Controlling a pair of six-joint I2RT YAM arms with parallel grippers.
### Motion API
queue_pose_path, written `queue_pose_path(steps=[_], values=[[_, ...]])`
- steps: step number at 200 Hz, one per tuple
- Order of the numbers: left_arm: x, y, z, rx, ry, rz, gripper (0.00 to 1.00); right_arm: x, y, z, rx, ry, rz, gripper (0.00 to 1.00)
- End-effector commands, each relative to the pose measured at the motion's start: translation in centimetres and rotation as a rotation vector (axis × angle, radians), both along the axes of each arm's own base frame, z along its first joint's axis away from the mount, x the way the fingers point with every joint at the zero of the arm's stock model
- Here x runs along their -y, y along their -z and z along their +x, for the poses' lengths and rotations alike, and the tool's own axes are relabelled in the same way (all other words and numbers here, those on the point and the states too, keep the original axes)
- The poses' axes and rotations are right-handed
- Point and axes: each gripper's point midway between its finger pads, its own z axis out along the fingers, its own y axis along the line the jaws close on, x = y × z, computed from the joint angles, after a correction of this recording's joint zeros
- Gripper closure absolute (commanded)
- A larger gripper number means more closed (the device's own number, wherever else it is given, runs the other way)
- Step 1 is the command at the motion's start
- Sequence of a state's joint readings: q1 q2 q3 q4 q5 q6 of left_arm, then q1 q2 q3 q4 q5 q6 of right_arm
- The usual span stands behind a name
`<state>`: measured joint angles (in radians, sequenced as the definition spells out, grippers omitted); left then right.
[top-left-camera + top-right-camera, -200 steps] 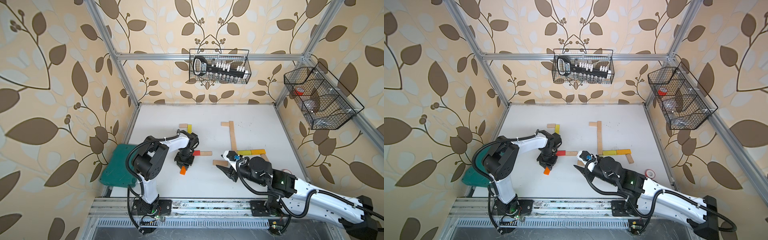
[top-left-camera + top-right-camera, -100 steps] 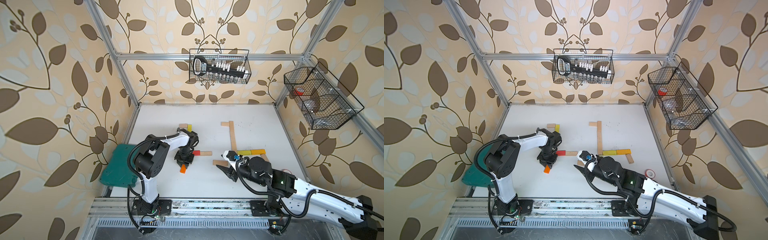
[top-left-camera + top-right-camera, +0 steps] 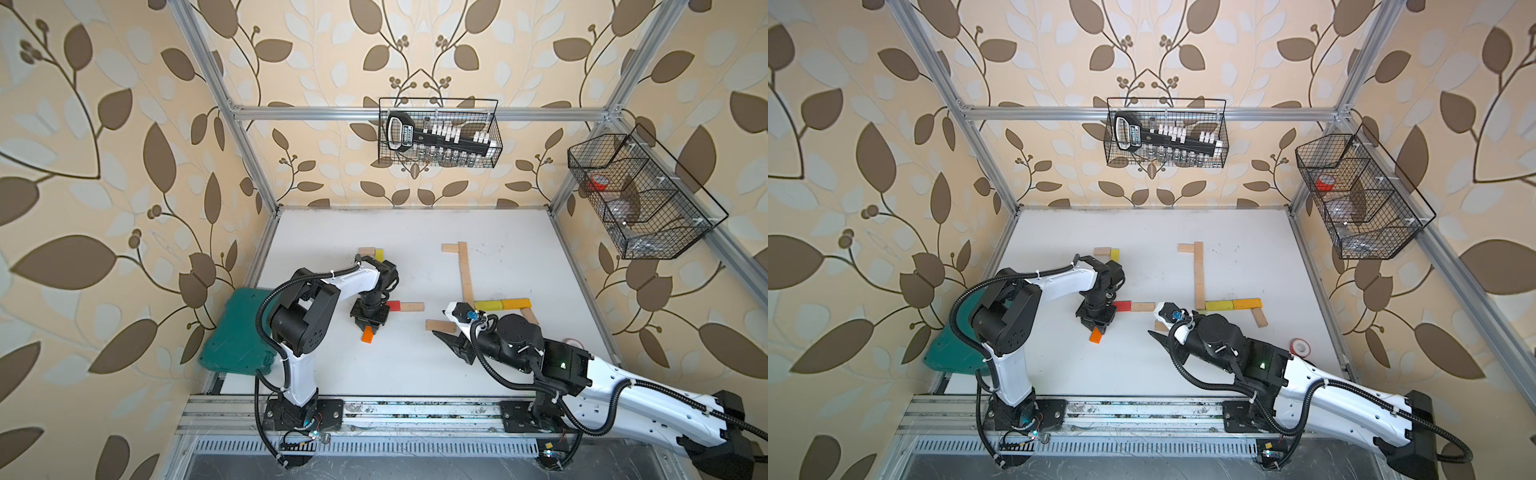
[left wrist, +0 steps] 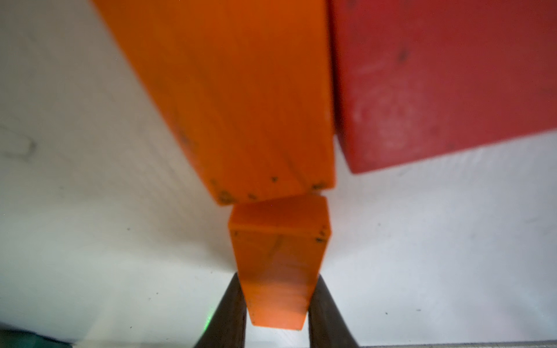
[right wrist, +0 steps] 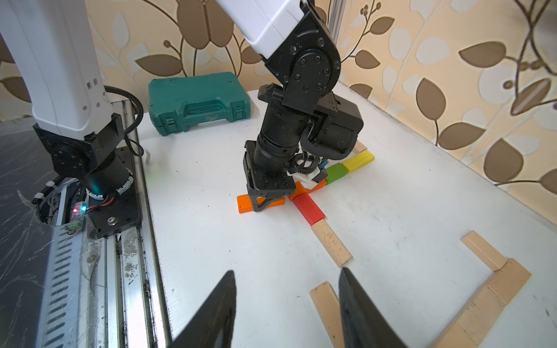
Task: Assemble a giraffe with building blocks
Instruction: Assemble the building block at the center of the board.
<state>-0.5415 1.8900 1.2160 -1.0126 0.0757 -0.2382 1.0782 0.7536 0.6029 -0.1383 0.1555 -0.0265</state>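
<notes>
My left gripper (image 3: pixel 369 327) points down at the table and is shut on a short orange block (image 3: pixel 367 335). In the left wrist view that orange block (image 4: pixel 278 265) sits pinched between both dark fingers, its end meeting a longer orange block (image 4: pixel 241 90) beside a red block (image 4: pixel 437 75). A red block (image 3: pixel 393 306) and a pale plank (image 3: pixel 412 306) run in a line toward the right. My right gripper (image 5: pixel 286 274) hovers well above the table and open with nothing between its fingers, and a pale plank (image 5: pixel 327 307) lies beside one finger. Long pale planks (image 3: pixel 465 270) meet yellow blocks (image 3: pixel 503 304) at mid-right.
A dark green case (image 3: pixel 237 328) lies at the table's left edge. A pale block (image 3: pixel 366 251) and a yellow block (image 3: pixel 379 252) lie behind the left arm. A green block (image 5: pixel 336 173) lies under the left wrist. A red-and-white tape roll (image 3: pixel 1300 345) sits at the right. Two wire baskets hang on the walls.
</notes>
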Motion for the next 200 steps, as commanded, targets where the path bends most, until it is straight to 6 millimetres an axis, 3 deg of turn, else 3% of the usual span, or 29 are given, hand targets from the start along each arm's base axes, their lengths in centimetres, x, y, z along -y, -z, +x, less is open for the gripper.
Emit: queue_pose_path(steps=[1, 200], values=[[-0.19, -0.21, 1.1, 0.024, -0.012, 0.009, 0.83, 0.25, 0.74, -0.01, 0.0, 0.01, -0.018, 0.48], [0.22, -0.21, 1.33, 0.018, -0.018, -0.008, 0.66, 0.53, 0.91, 0.08, 0.004, 0.022, -0.017, 0.47]])
